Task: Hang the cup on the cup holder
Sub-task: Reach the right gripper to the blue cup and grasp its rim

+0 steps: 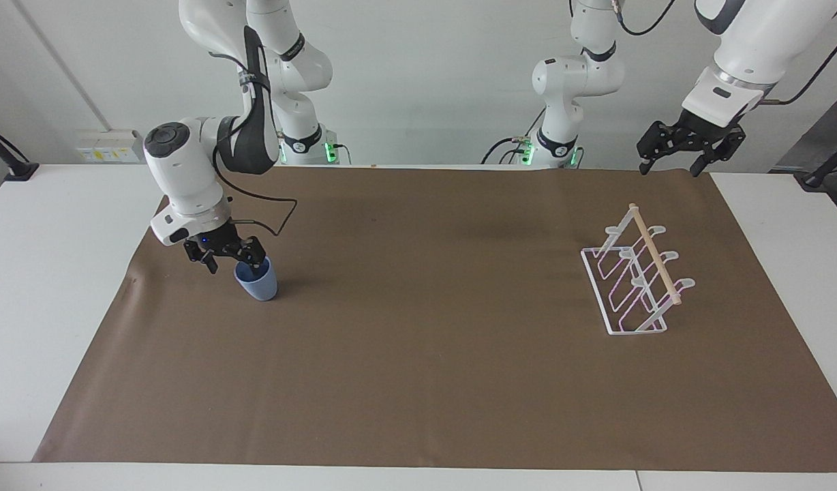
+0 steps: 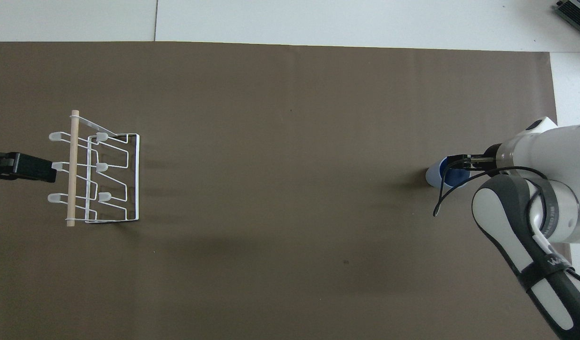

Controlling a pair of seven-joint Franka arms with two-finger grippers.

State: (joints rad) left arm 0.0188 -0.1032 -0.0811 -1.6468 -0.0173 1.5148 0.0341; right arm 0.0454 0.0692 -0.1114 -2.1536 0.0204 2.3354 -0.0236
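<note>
Overhead view showed the right gripper [image 2: 453,163] at the cup [image 2: 436,175], which stood upright, mouth up, on the brown mat [image 2: 290,259] toward the right arm's end of the table, with its long axis vertical. From the fingers the cup lay at about eight o'clock in that view, the fingertips over the rim nearest the arm and the rest of the cup reaching away toward the middle of the mat. In the facing view the right gripper [image 1: 236,261] sat at the cup [image 1: 257,282] rim's ten o'clock edge, its fingers parted and seemingly set either side of the wall, one tip looking to dip inside the mouth; whether either finger touched the plastic could not be told, and nothing was clamped yet. The coming move, judged from this, would be a pinch on that near wall before lifting. This arm was plainly the nearer one to the cup. Well apart, toward the left arm's end of the mat, the cup holder [image 1: 633,276] stood with its wooden rod on top and every prong bare, so no hanging had been done. The left gripper [image 1: 684,146] waited in the air above the middle of the mat's edge at the left arm's end, fingers spread and holding nothing.
</note>
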